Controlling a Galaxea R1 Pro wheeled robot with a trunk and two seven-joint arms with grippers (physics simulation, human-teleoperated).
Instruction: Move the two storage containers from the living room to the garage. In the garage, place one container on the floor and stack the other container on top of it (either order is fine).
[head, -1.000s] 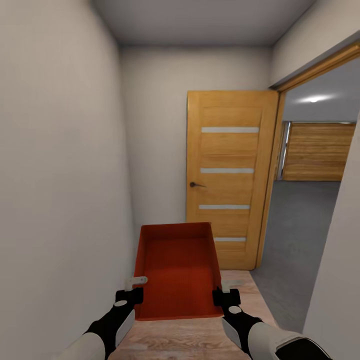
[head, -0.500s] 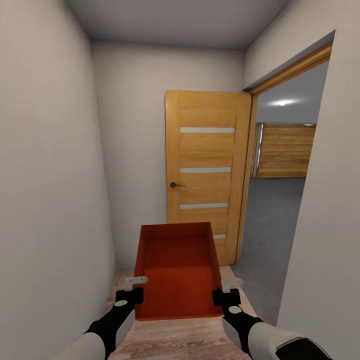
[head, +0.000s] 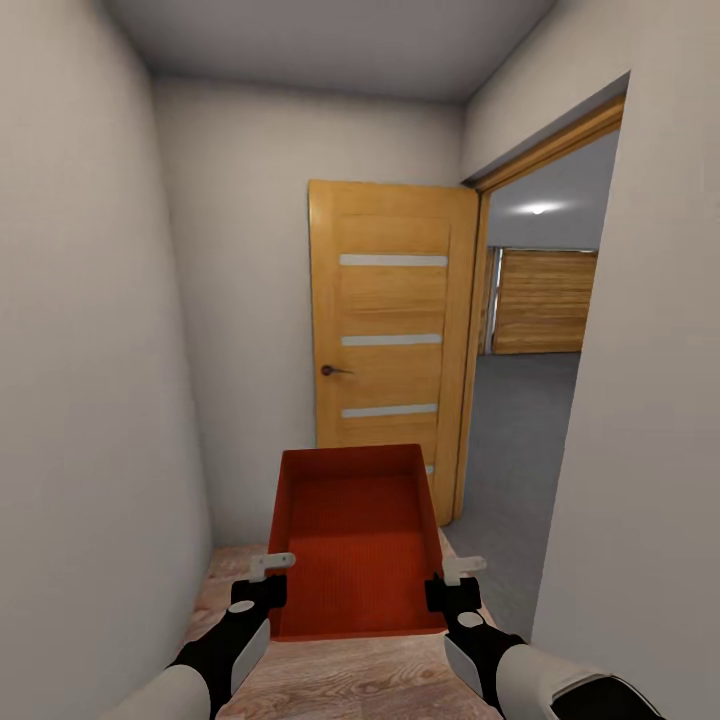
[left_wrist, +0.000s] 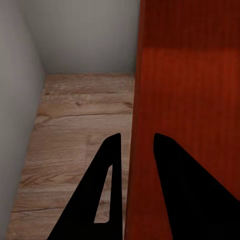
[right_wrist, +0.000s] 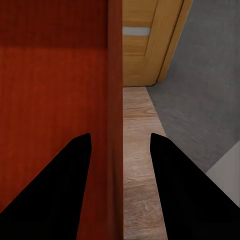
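Both arms reach forward at low height, parallel, carrying the orange-red rectangular topless storage container (head: 357, 540) between them over light wood-plank flooring (head: 360, 680). The left end effector (head: 268, 578) grips its left wall, fingers straddling it; the right end effector (head: 452, 582) grips the right wall likewise. Far ahead stands an open wooden door (head: 390, 340), with dark grey concrete floor (head: 510, 450) beyond on the right.

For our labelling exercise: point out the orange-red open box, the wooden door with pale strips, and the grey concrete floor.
Orange-red open box (head: 358, 545): head view, its ribbed inner bottom.
Wooden door with pale strips (head: 392, 300): head view, panel between the upper two strips.
Grey concrete floor (head: 520, 440): head view, bare patch beyond the doorway.
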